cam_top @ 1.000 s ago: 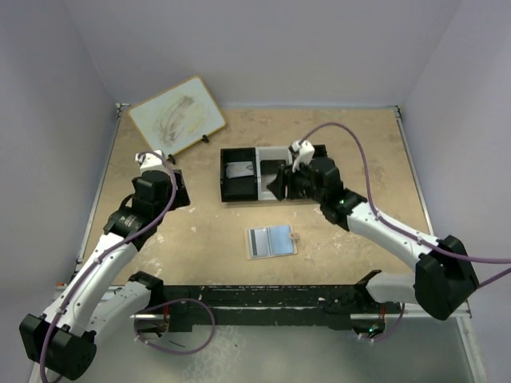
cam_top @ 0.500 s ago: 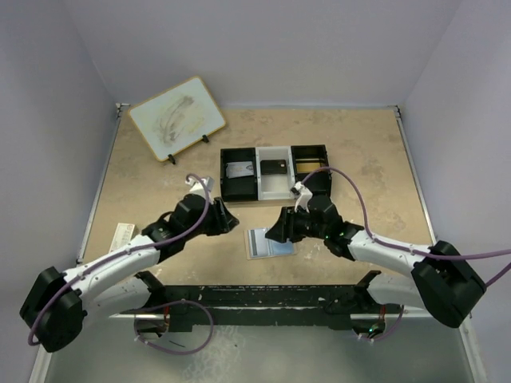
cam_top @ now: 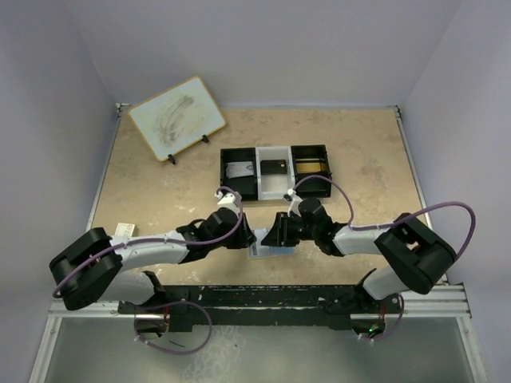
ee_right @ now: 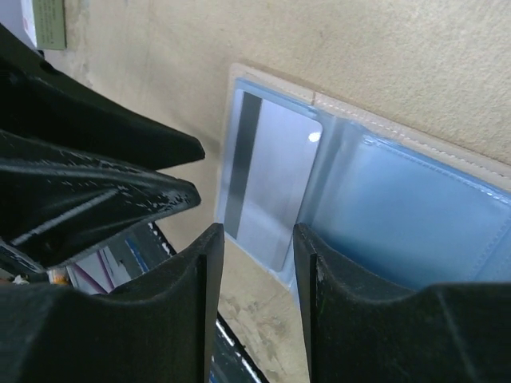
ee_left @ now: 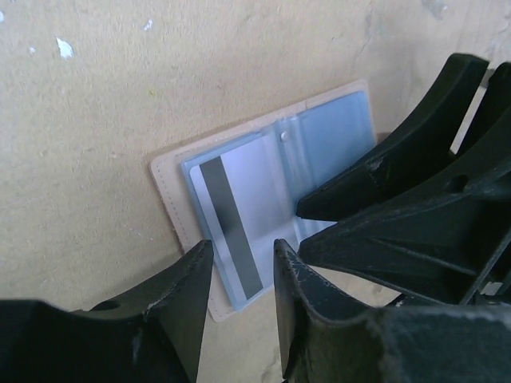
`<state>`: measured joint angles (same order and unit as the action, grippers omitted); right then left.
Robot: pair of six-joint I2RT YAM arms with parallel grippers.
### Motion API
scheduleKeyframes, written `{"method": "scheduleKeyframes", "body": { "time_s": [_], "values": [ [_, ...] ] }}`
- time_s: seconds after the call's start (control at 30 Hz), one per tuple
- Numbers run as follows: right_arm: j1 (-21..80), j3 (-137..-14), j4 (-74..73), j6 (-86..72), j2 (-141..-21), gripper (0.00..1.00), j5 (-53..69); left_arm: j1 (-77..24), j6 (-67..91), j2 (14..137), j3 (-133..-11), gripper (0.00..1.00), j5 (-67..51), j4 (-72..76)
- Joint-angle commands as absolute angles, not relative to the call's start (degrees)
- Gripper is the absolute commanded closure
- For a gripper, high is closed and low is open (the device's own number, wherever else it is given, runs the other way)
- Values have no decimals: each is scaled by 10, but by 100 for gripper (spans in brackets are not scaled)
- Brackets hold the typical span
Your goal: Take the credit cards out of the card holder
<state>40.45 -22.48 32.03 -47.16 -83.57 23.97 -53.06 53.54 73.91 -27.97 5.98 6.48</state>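
Observation:
The card holder point(ee_left: 319, 144) lies open and flat on the table, pale blue with a tan edge point(ee_right: 415, 199). In one pocket sits a silvery credit card point(ee_left: 247, 191) with a dark stripe point(ee_right: 271, 175). My left gripper point(ee_left: 242, 249) hovers partly open over that pocket's near corner, with nothing between its fingers. My right gripper point(ee_right: 257, 233) faces it from the other side, open over the card's edge. In the top view the two grippers point(cam_top: 246, 238) point(cam_top: 275, 233) nearly meet tip to tip and cover part of the holder point(cam_top: 267, 252). A dark card point(cam_top: 275, 167) and a silvery card point(cam_top: 239, 170) lie in the tray.
The black-and-white three-compartment tray point(cam_top: 223, 177) stands just behind the holder. A wood-framed whiteboard point(cam_top: 176, 117) leans at the back left. A small white box point(cam_top: 122, 231) lies near the left edge. The black rail point(cam_top: 255, 299) runs along the near edge.
The right gripper came from the tray down to the holder. The left arm swung in from the left to the holder and its jaws narrowed. Both now hover over the holder.

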Motion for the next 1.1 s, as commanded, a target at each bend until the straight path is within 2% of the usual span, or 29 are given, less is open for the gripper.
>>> {"method": "scheduleKeyframes", "body": {
  "time_s": [0.0, 0.1, 0.27, 0.43, 0.53, 0.73, 0.83, 1.07],
  "values": [
    [405, -217, 353, -490, -859, 58, 240, -551, 546, 772, -305, 68, 89, 108],
    [405, -205, 362, -505, -868, 59, 229, -561, 545, 796, -312, 74, 102, 98],
    [406, -186, 381, -530, -876, 62, 224, -578, 542, 828, -318, 89, 117, 89],
    [405, -175, 412, -551, -881, 68, 234, -596, 541, 849, -331, 96, 143, 49],
    [405, -175, 411, -556, -873, 69, 233, -601, 541, 847, -334, 99, 157, 31],
    [402, -182, 373, -554, -841, 57, 209, -603, 542, 826, -335, 100, 195, -9],
    [396, -182, 359, -553, -830, 56, 201, -603, 540, 822, -335, 100, 199, -16],
    [394, -171, 391, -552, -839, 68, 225, -602, 549, 819, -325, 100, 198, 1]
  ]
}}
